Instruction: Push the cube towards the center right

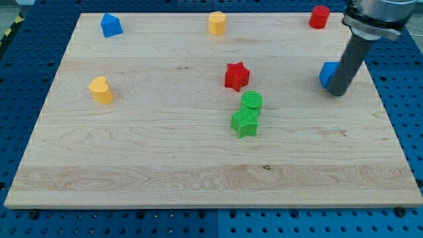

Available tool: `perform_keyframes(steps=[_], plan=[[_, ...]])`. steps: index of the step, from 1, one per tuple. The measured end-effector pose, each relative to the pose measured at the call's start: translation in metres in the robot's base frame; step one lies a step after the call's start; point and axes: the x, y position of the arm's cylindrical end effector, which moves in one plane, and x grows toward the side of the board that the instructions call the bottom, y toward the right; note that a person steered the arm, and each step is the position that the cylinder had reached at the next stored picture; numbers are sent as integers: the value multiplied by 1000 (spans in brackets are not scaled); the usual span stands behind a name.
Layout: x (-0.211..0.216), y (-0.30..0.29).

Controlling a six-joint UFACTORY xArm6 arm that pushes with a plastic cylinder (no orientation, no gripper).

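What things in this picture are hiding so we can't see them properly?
- Blue cube: camera view, its right part hidden behind the rod.
- My tip: whether it touches the cube cannot be told; the rod covers the contact.
- Arm above the rod: cut off by the view's top edge.

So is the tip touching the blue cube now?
Cannot tell. In the camera view my tip overlaps the blue cube's right side, hiding any gap or contact.

Rod comes down from view's top right, tilted slightly, my tip (336, 93) at board's right.
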Motion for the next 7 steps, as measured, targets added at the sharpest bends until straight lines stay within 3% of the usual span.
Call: perform_keyframes(steps=[1, 2, 3, 7], plan=[[-8, -38], [-50, -59], [-71, -46], [-58, -13]])
